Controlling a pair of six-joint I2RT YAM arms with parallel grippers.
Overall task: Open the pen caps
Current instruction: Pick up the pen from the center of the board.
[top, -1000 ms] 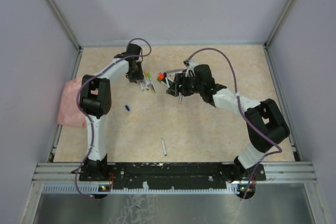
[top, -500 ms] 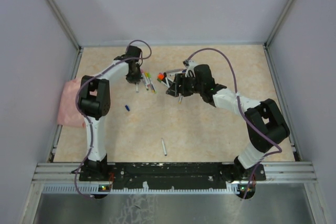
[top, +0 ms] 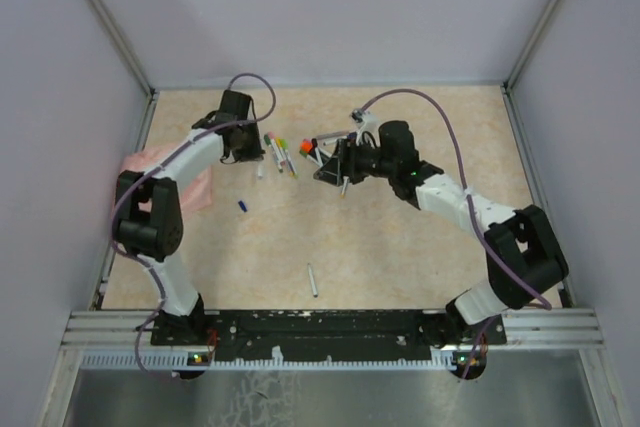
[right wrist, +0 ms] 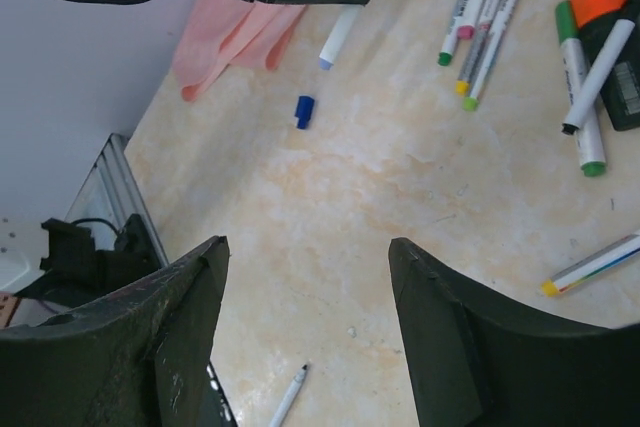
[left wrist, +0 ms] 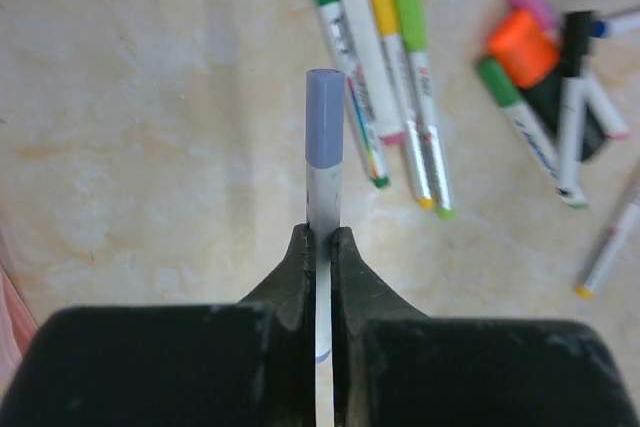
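Note:
My left gripper (left wrist: 319, 237) is shut on the white barrel of a pen (left wrist: 323, 197) with a lavender cap (left wrist: 323, 117) on its far end, held just above the table left of the pen cluster (left wrist: 385, 77). In the top view the left gripper (top: 248, 154) is at the back left. My right gripper (right wrist: 305, 247) is open and empty above bare table; in the top view the right gripper (top: 325, 165) is beside the orange-tipped dark highlighter (top: 306, 146). A loose blue cap (right wrist: 304, 110) lies on the table, also seen in the top view (top: 242, 205).
A pink cloth (top: 190, 182) lies at the left edge under the left arm. An uncapped white pen (top: 312, 280) lies near the front middle. More pens (right wrist: 580, 97) lie around the highlighter (right wrist: 605, 7). Walls enclose the table on three sides.
The left arm has swung its elbow out to the left and its gripper has lifted the pen. The right arm has barely moved.

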